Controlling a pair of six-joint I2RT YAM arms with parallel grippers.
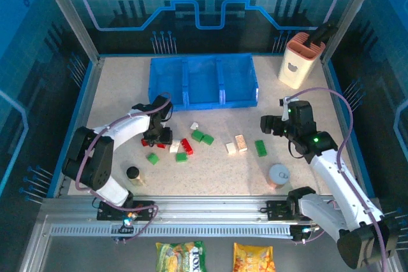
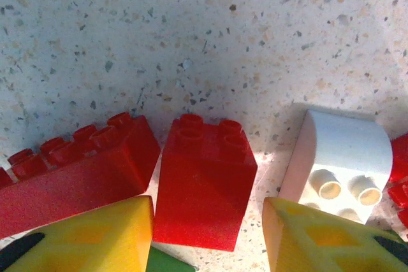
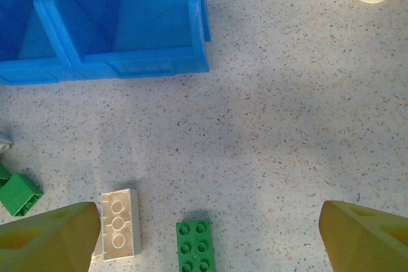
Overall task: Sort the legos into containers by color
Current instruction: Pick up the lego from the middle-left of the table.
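My left gripper (image 1: 156, 134) is down among the leftmost legos. In the left wrist view its yellow fingers (image 2: 89, 234) stand either side of a small red brick (image 2: 204, 183); the left finger is at the brick's edge and a gap shows on the right. A long red brick (image 2: 76, 170) lies to the left and a white curved brick (image 2: 338, 164) to the right. My right gripper (image 1: 271, 125) hovers wide open above a green brick (image 3: 194, 246) and a white brick (image 3: 119, 224). The blue three-compartment containers tray (image 1: 203, 81) stands behind.
More green, red and white bricks (image 1: 197, 136) lie scattered mid-table. A black cylinder (image 1: 132, 173) stands near the left arm's base, a silver can (image 1: 278, 174) near the right arm. A peach-and-white holder (image 1: 299, 60) stands at the back right corner.
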